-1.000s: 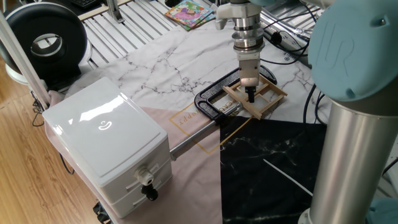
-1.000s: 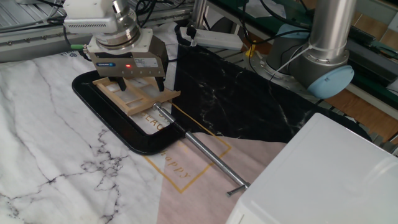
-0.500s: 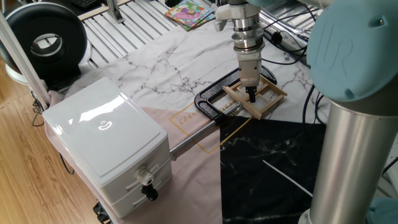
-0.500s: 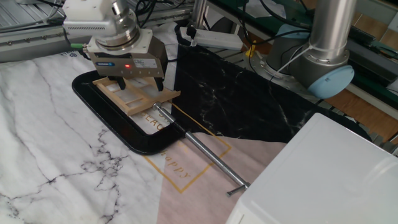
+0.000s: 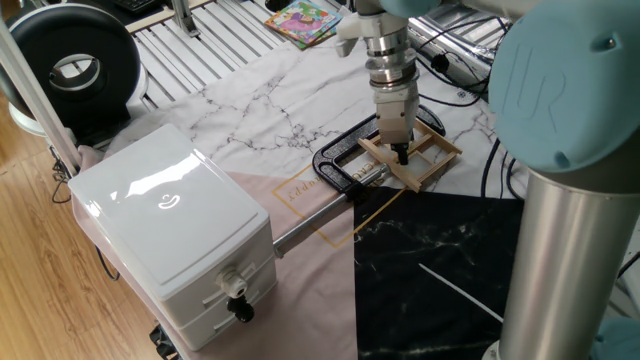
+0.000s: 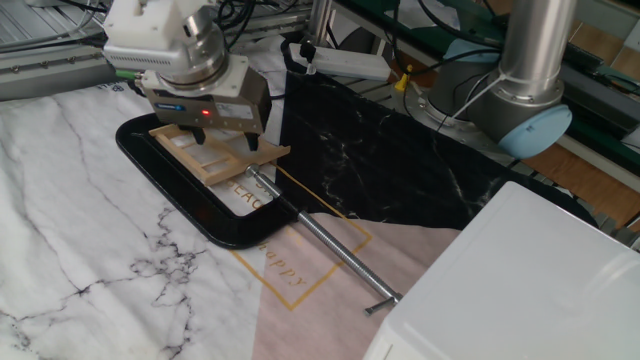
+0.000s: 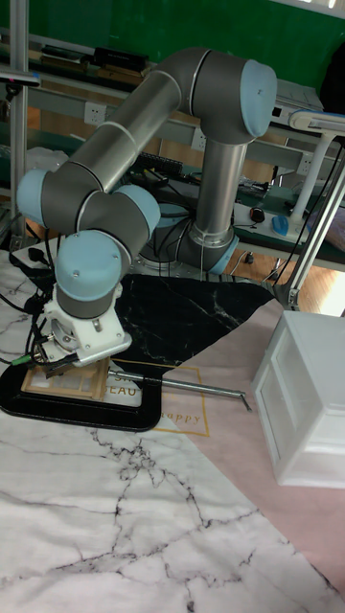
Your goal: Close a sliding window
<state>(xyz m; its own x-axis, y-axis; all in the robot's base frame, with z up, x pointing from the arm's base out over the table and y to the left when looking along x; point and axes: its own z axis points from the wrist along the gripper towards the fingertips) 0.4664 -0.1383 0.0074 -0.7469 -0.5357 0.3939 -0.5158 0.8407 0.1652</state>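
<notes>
The sliding window lies flat on the marble-print cloth. Its tan wooden frame lies across a black C-clamp, at the clamp's end nearest the black mat, leaving the other end bare. My gripper (image 5: 401, 152) (image 6: 222, 141) (image 7: 53, 370) points down onto the window, open. Its dark fingertips (image 6: 193, 135) are spread wide and reach down to the window's bars. Where the tips touch is hidden by the gripper body.
A thin metal rod (image 5: 310, 215) (image 6: 320, 240) runs from the clamp toward a big white box with drawers (image 5: 170, 230) (image 6: 520, 290) (image 7: 307, 393). A black marble mat (image 5: 430, 270) (image 6: 390, 160) lies beside the window. A round black fan (image 5: 70, 65) and a colourful book (image 5: 305, 20) sit at the back.
The gripper and wrist have shifted and tilted slightly toward the clamp's bare end. The window looks almost unmoved.
</notes>
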